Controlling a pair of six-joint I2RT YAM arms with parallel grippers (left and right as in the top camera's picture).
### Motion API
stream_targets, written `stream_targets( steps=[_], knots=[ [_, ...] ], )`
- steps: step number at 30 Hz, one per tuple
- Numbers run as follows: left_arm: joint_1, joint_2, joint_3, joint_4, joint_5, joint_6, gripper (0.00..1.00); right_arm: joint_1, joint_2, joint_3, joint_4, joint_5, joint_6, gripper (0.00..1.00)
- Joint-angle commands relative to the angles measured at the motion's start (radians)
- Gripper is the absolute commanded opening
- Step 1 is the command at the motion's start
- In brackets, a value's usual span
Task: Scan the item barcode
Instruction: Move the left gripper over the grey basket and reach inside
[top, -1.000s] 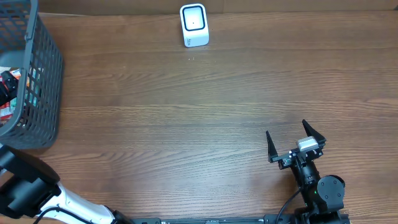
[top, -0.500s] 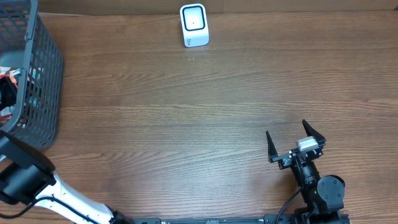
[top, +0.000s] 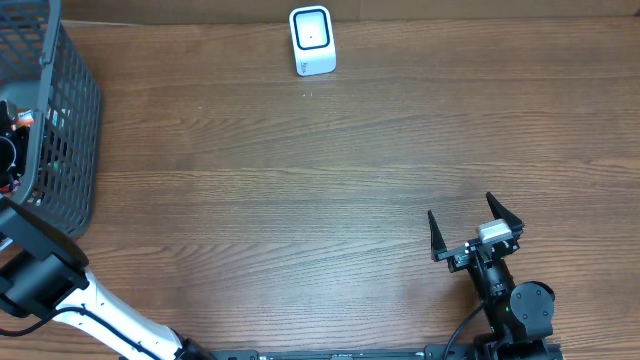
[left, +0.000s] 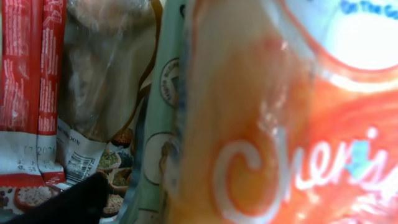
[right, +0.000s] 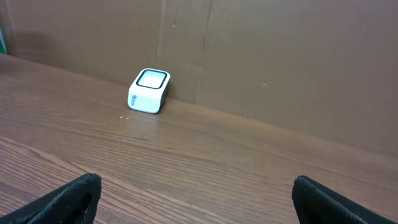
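Overhead, the left pincer (top: 10, 160) is seen inside the basket (top: 70, 110) at nine o'clock among crowded packets (left: 249, 124), its gap not discernible, the right pincer (top: 461, 208) spread at five; two packets could be pinched together.

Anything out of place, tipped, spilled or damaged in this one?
Nothing stands out. The scanner stands upright at the far edge of the table. The basket sits upright at the left with its packets inside, and nothing has spilled out. The right end effector rests open, holding nothing.
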Motion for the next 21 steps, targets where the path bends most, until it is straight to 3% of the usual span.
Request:
stream_targets(
  steps=[1,8,11,13,21],
  knots=[
    [-0.01,0.021,0.013,0.005,-0.03,-0.003,0.81,0.0,-0.007,-0.011,0.005,0.001,0.0,1.0],
    [-0.014,0.021,0.003,0.01,-0.058,-0.033,0.8,0.0,-0.007,-0.011,0.005,0.002,0.0,1.0],
    [-0.013,0.021,0.003,0.01,-0.058,-0.033,0.72,0.0,-0.007,-0.011,0.005,0.001,0.0,1.0],
    [-0.013,0.021,0.003,0.004,-0.058,-0.037,0.6,0.0,-0.007,-0.011,0.005,0.001,0.0,1.0],
    [-0.011,-0.047,0.064,0.004,-0.059,-0.066,0.53,0.0,-0.007,-0.011,0.005,0.001,0.0,1.0]
  ],
)
